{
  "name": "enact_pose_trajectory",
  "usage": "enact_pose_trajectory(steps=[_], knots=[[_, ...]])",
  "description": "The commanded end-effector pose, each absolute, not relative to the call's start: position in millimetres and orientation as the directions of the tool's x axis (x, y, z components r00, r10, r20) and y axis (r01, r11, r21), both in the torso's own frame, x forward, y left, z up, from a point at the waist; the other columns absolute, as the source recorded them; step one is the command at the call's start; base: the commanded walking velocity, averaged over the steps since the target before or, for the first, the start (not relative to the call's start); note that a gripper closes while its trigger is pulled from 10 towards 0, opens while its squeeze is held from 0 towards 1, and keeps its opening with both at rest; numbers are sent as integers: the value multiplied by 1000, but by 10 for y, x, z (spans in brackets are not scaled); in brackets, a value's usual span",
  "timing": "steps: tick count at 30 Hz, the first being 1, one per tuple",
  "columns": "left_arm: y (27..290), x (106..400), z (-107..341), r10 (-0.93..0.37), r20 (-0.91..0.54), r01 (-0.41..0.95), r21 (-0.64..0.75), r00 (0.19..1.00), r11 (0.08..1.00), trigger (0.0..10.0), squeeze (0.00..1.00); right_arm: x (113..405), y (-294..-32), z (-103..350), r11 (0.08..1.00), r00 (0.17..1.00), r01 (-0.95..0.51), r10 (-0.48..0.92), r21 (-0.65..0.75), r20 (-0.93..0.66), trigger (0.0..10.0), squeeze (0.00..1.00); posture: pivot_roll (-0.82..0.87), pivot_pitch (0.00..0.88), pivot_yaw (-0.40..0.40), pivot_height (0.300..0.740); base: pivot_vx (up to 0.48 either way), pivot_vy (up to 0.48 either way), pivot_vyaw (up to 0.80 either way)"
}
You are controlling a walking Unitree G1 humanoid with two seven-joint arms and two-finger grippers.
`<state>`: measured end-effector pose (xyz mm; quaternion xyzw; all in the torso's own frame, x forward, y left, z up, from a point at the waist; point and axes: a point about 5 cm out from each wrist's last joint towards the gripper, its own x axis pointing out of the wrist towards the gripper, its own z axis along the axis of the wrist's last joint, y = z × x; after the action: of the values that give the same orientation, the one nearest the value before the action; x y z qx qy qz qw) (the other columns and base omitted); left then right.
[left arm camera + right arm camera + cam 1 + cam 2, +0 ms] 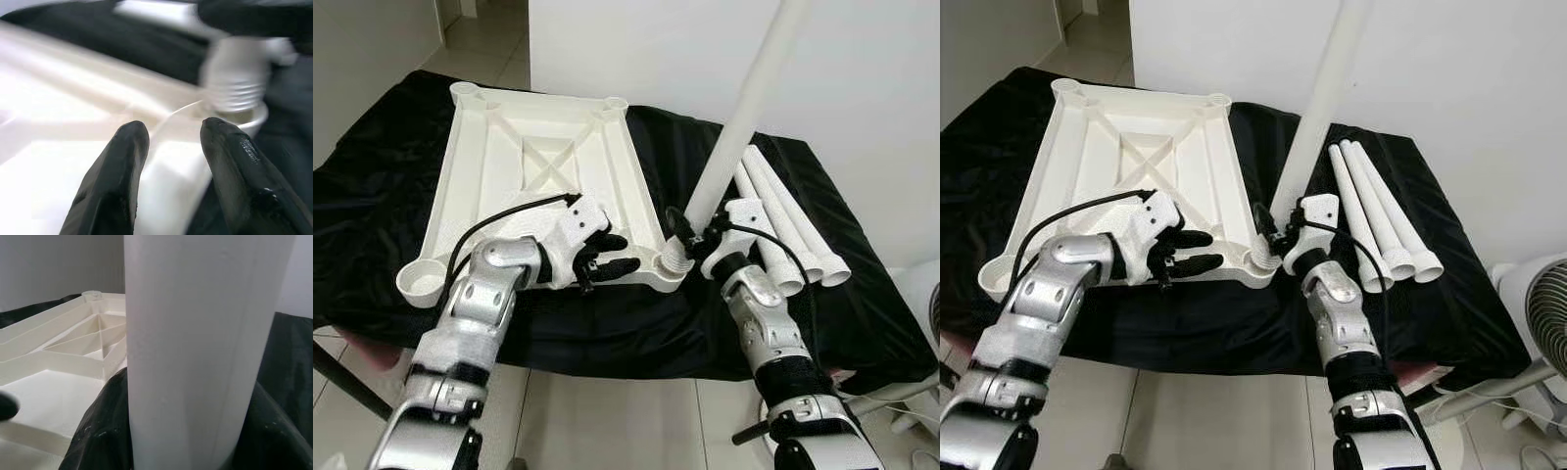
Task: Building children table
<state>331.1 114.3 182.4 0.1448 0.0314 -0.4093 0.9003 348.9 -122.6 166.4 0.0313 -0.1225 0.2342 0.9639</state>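
A white plastic tabletop point(538, 147) lies upside down on a black cloth. My right gripper point(690, 230) is shut on a long white table leg point(744, 108). The leg leans up and to the right, and its threaded end point(237, 83) sits at the socket point(674, 262) in the tabletop's near right corner. In the right wrist view the leg point(205, 347) stands close before the camera. My left gripper point(612, 253) is open over the tabletop's near rim, just left of that socket. Its two black fingers point(117, 166) are spread, with nothing held between them.
Three more white legs point(783, 215) lie side by side on the cloth to the right of the tabletop. A white wall stands behind the table. A fan point(1547, 313) is on the floor at the right. The table's front edge is close to my arms.
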Motion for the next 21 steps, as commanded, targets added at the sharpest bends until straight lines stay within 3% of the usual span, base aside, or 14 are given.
enact_pose_trajectory(steps=[1,15,21], knots=[[1141,3301,1851,-706,-151,720,228,691,656,10000,0,3478,-1213,1575,880,860,-474,461,7,220,10000,0,179,41,-175,740,0,0,0],[1160,3152,1804,-689,-147,704,185,710,686,10000,0,3406,-1333,1311,858,849,-504,514,-101,122,10000,0,190,46,-191,740,0,0,0],[1046,2980,1763,-730,-179,751,178,660,635,10000,0,3380,-1459,1240,855,850,-496,514,-150,117,10000,0,188,56,-172,740,0,0,0]])
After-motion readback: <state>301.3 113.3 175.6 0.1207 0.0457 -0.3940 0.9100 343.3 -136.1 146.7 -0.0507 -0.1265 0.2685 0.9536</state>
